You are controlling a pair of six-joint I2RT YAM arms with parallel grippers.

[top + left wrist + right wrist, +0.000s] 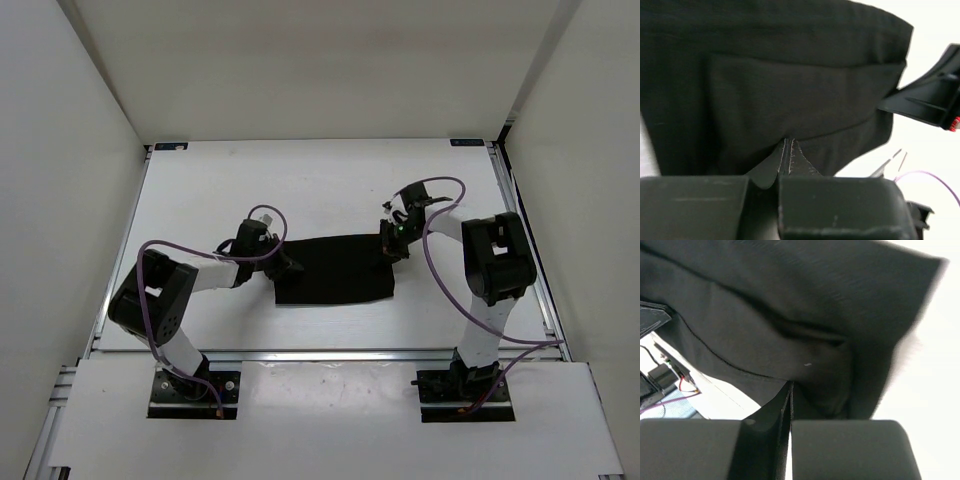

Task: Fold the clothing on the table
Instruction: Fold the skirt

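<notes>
From above: plain black soft matte fabric garment (335,272) lying flat as a wide strip in the middle of the large white rectangular tabletop (300,180). Black left gripper (285,265) at its left end, black right gripper (392,243) at its right end by the far corner. One at each end, most likely so as to lift both sides together and carry them over for a fold.

Left wrist view: jaws of the left gripper (789,150) closed on a pinched ridge of the garment (790,75), cloth puckered up between them. Held low against the tabletop, probably to catch the edge cleanly.

Right wrist view: jaws of the right gripper (790,392) likewise clamped on the garment (790,315), a fold bunched just beyond them. Far edge blurred.
</notes>
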